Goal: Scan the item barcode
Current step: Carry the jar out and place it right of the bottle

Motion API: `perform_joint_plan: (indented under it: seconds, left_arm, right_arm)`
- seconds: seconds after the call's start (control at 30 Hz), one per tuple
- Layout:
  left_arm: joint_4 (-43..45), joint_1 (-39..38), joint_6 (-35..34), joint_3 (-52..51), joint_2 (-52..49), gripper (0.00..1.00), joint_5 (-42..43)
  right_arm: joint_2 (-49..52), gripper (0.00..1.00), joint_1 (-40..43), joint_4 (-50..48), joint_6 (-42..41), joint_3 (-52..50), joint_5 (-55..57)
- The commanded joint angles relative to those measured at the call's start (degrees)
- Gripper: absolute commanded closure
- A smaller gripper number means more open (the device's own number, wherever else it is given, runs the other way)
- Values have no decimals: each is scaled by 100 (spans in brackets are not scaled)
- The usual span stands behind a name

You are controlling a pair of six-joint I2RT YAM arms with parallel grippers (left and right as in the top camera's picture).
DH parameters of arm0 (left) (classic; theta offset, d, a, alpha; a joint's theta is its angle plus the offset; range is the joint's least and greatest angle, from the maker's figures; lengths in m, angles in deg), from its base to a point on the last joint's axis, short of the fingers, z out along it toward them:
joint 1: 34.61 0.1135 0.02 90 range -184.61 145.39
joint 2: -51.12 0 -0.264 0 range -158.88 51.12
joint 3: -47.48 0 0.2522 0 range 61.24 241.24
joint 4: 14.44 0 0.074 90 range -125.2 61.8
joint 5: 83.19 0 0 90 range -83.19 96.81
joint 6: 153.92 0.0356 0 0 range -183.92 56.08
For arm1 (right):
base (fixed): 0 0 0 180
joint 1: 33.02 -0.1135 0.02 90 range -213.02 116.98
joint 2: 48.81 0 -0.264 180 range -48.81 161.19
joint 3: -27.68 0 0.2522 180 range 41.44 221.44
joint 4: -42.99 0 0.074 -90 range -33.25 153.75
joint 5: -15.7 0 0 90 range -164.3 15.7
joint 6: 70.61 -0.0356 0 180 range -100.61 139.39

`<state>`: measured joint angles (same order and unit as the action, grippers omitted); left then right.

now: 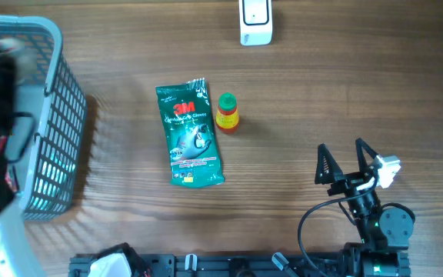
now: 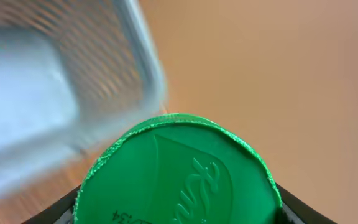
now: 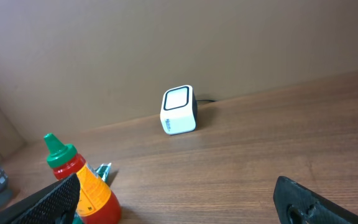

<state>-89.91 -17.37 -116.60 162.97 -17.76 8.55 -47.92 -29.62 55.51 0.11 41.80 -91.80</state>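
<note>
Over the gray basket (image 1: 52, 138) at the left edge of the desk (image 1: 321, 85), the left hand (image 2: 179, 214) is closed on an item with a round green lid (image 2: 176, 168). The lid fills the gap between the two dark fingers, and the rest of the item is hidden beneath it. The white barcode scanner (image 1: 255, 21) stands at the far edge of the desk, well apart from the basket. Near the middle lies a green packet (image 1: 191, 135), with a small green-capped bottle (image 1: 227, 112) just beside its upper right corner. At the near right, the right hand (image 1: 340, 146) has its jaws spread wide and grips nothing.
</note>
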Motion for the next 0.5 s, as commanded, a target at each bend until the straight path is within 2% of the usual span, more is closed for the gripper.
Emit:
perform_joint_plan:
  seconds: [0.0,0.2,0.33,0.47]
  left_arm:
    - [57,-1425,-7,48,-109,42,476]
    - [81,-4087,-11,48,-914,42,-214]
    - [9,-5248,-4,48,-1663,41,-334]
    - [-444,-6037,-9,48,-2343,41,-645]
  right_arm:
    - [-46,0,-28,-13,-37,-7,83]
    - [-46,0,-28,-13,-37,-7,83]
    - [-46,0,-28,-13,-37,-7,83]
    - [-46,1,-28,-13,-35,-7,83]
